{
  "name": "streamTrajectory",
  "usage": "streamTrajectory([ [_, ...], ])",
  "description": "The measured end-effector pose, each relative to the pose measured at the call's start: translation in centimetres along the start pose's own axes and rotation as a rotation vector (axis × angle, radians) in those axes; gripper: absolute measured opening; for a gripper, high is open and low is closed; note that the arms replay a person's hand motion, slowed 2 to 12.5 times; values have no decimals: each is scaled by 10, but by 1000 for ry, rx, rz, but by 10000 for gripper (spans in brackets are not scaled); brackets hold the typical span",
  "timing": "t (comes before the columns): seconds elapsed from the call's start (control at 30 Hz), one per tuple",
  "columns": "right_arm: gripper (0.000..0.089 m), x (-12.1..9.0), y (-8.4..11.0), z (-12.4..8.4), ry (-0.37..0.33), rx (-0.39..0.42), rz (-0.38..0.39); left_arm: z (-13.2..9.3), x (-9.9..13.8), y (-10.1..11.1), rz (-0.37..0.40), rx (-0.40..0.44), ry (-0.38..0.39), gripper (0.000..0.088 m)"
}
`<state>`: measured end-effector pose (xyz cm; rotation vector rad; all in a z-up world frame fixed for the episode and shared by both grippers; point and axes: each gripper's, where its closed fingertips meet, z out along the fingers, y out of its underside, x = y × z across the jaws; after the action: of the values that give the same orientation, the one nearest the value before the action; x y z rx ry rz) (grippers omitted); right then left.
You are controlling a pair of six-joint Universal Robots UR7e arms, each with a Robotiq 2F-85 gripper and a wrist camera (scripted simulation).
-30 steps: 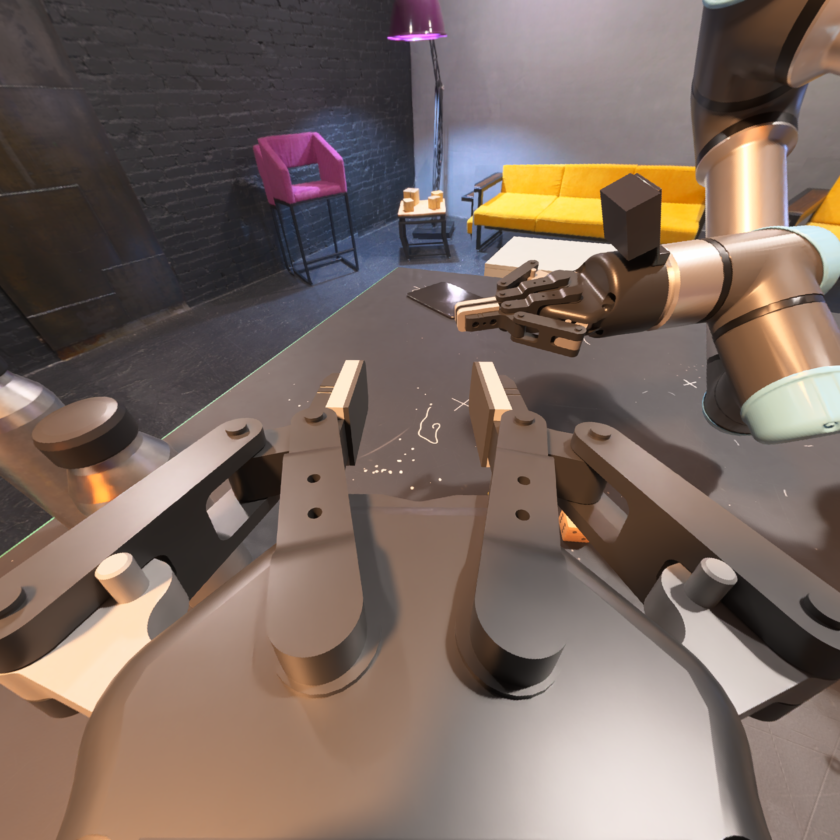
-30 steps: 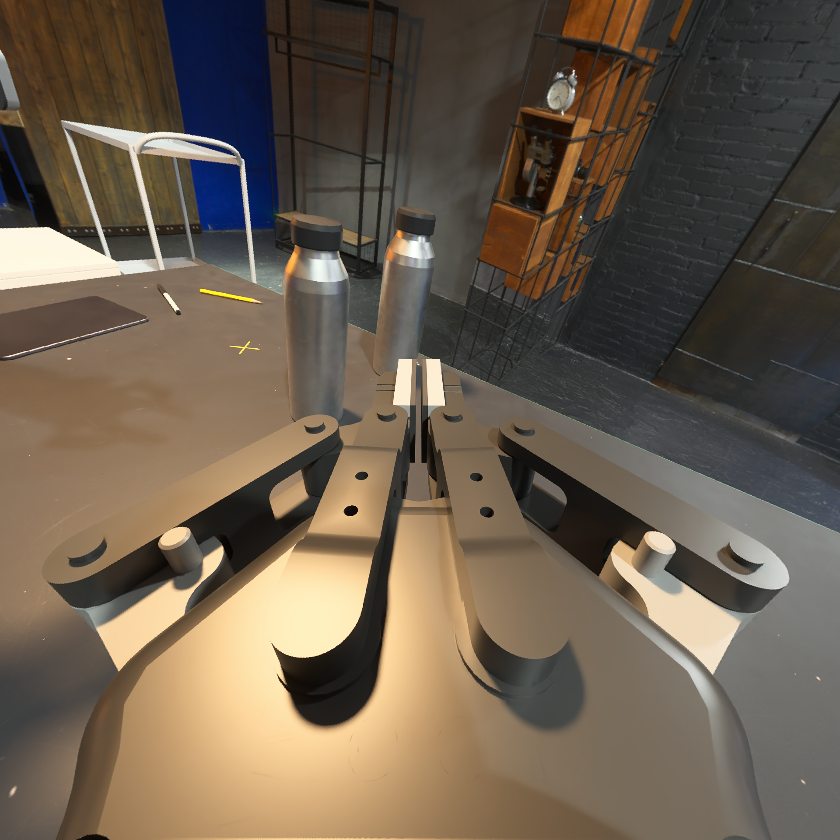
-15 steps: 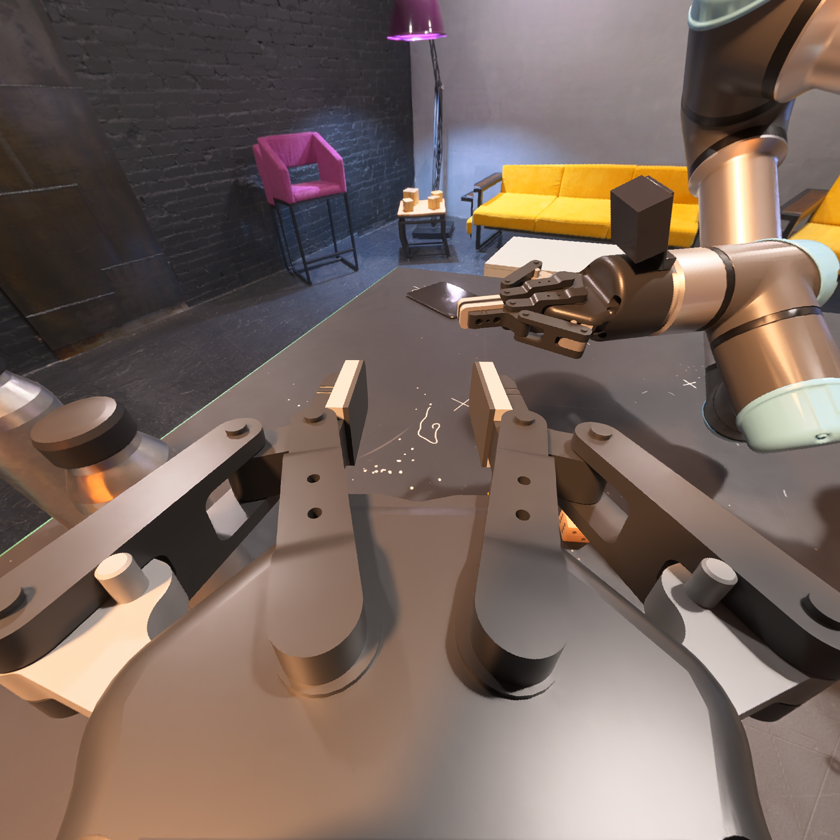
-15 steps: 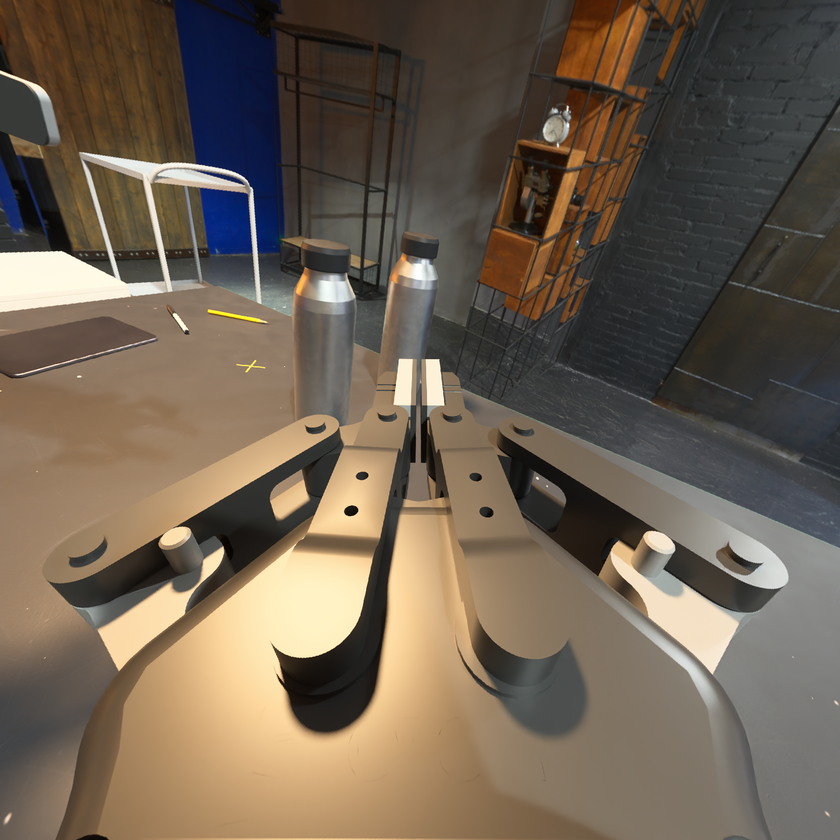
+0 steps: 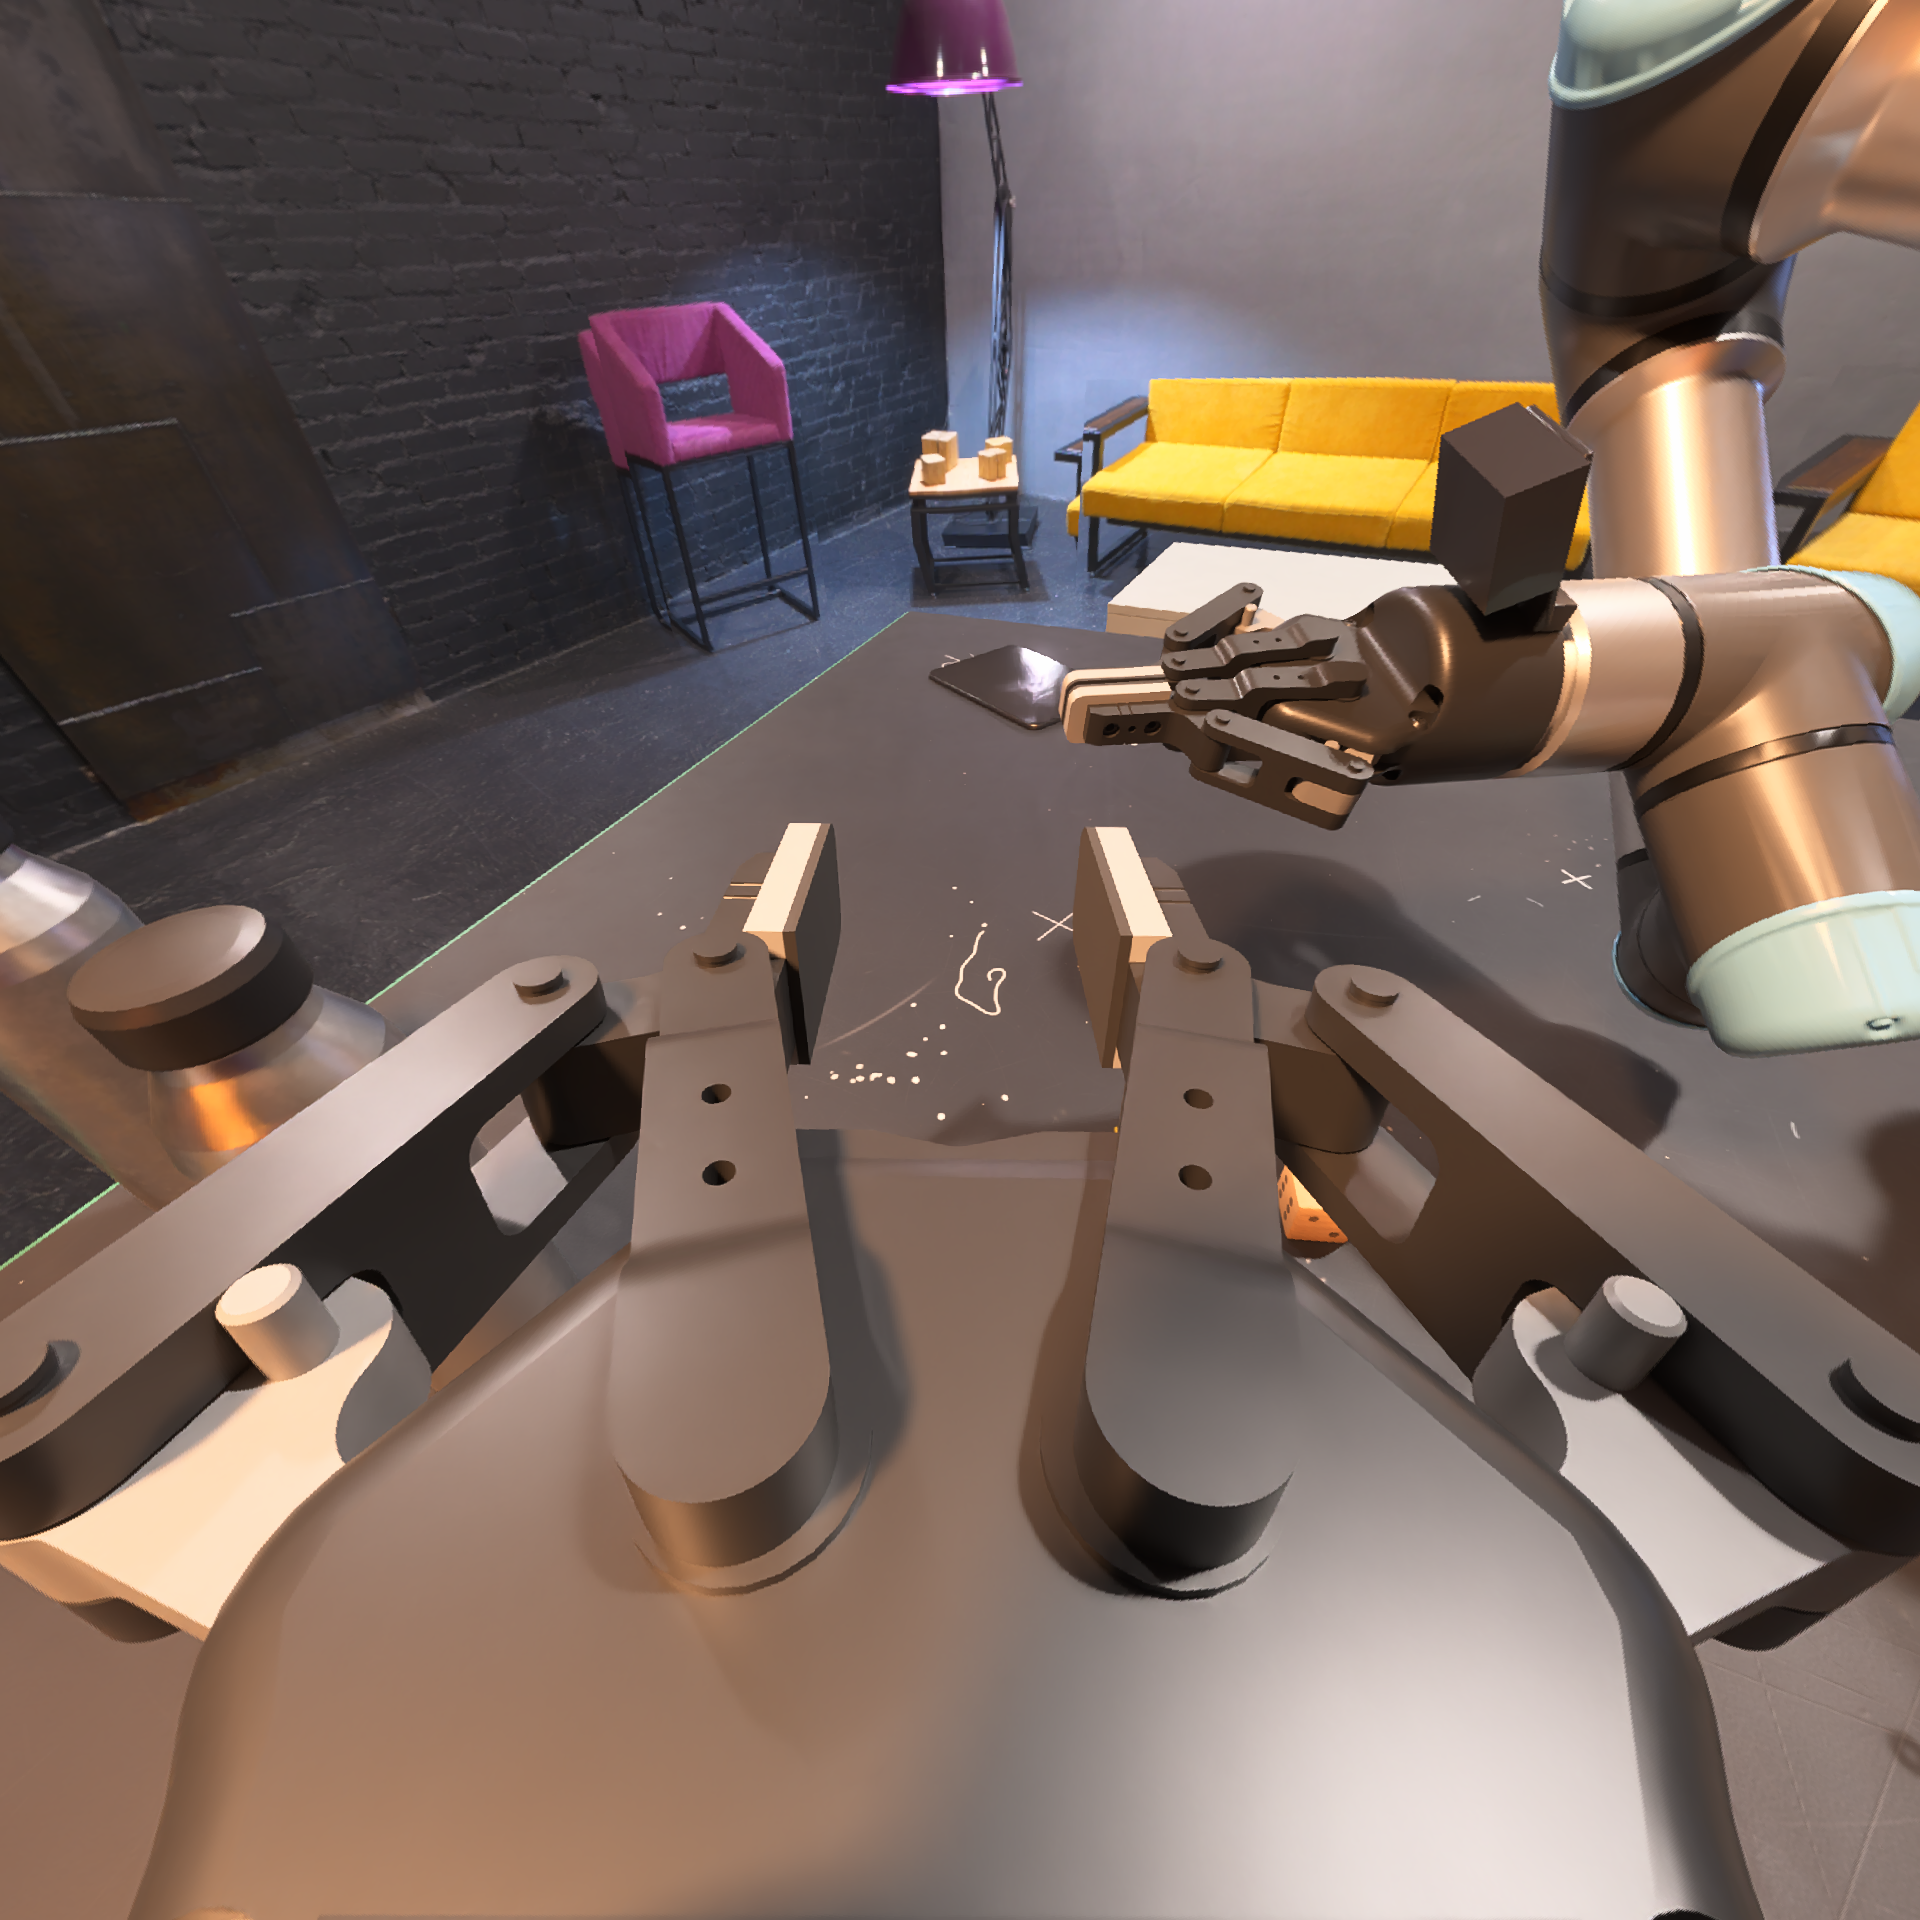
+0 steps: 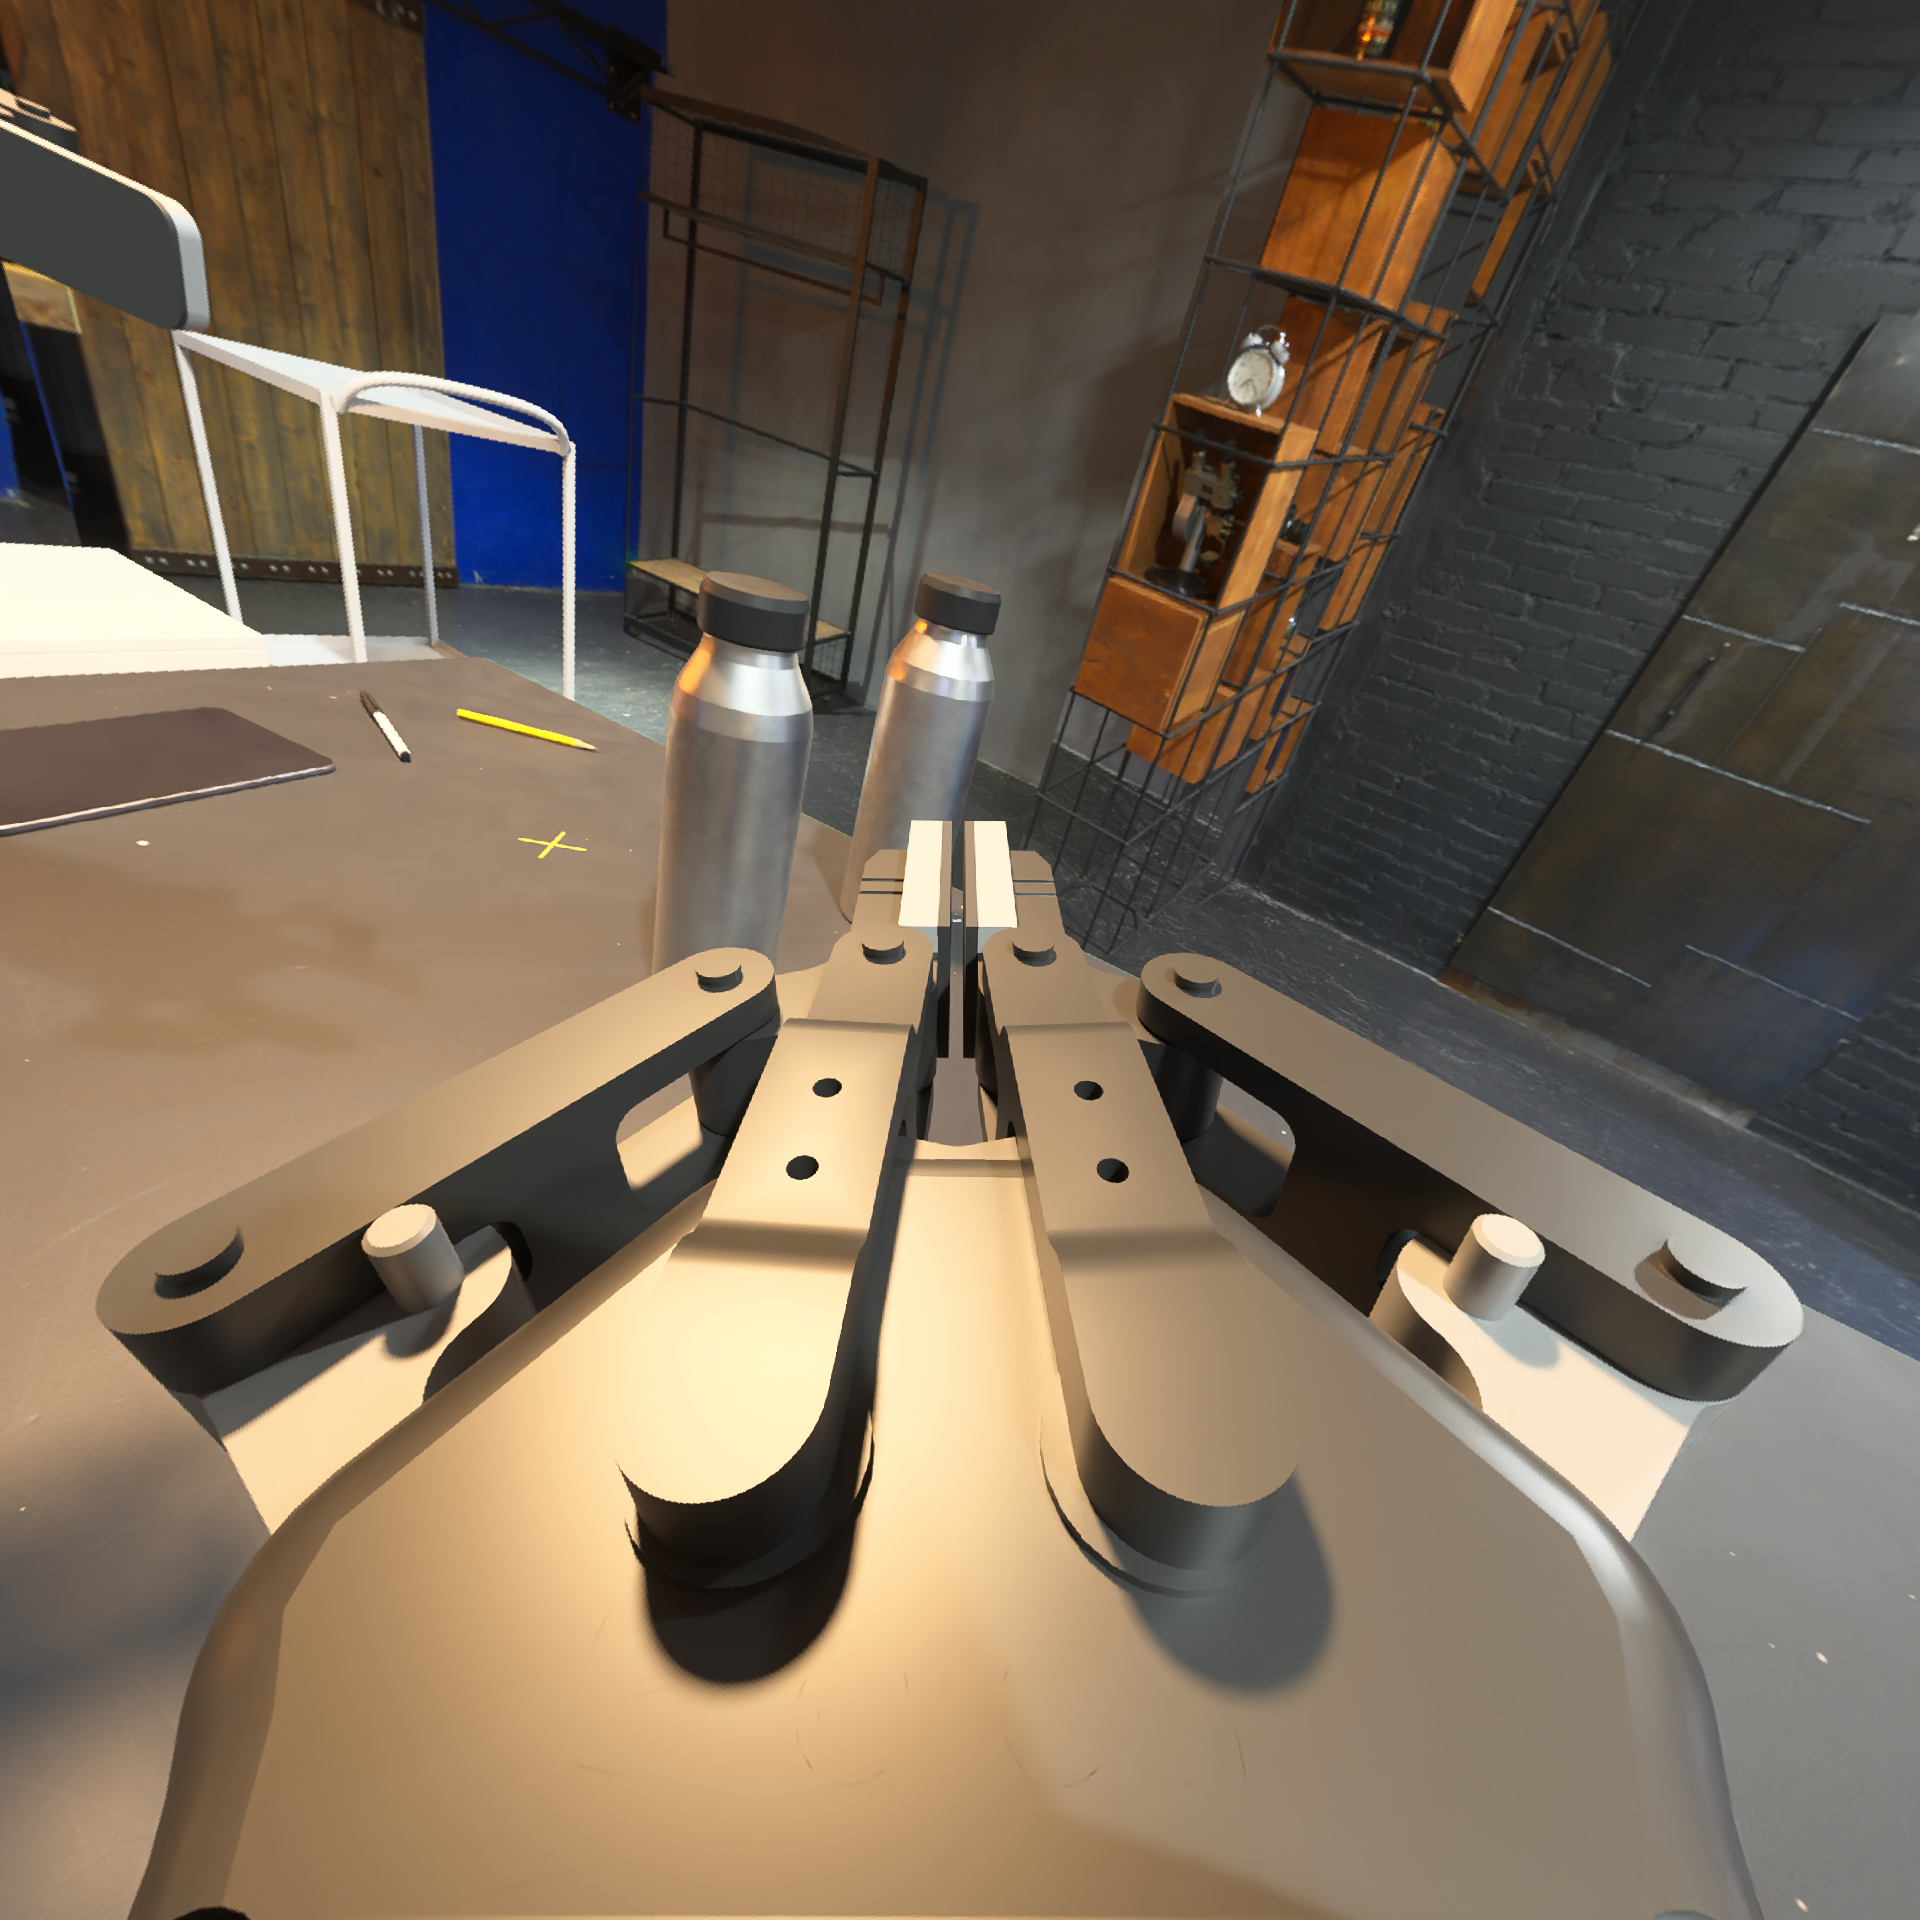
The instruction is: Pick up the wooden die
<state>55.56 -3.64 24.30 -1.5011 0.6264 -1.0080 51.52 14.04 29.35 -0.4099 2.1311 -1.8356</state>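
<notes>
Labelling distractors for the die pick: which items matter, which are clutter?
Job:
die, mostly hidden behind left gripper
right gripper

Clutter:
two bottles
pad
pen
pencil

Magenta chair (image 5: pixel 691 390), yellow sofa (image 5: pixel 1288 468), silver bottles (image 6: pixel 738 769).

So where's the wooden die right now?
In the left wrist view, the wooden die sits on the table, mostly hidden behind the left end effector's right-hand linkage, not between its fingers.
</notes>
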Motion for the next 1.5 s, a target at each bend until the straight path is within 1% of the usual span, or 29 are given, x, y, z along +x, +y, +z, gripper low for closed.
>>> streamTrajectory([
  [0.33,23,-1,5,1,2,-32,-48,0,-1,0,1,-3,-3,413],
  [0.63,23,-4,10,3,-15,-57,-53,-1,-2,0,4,-4,-11,414],
  [1.07,22,-8,24,8,-50,-132,-15,-4,-7,-1,15,-2,-39,414],
  [1.5,22,-15,45,13,-111,-249,45,-7,-11,-3,21,9,-69,411],
])
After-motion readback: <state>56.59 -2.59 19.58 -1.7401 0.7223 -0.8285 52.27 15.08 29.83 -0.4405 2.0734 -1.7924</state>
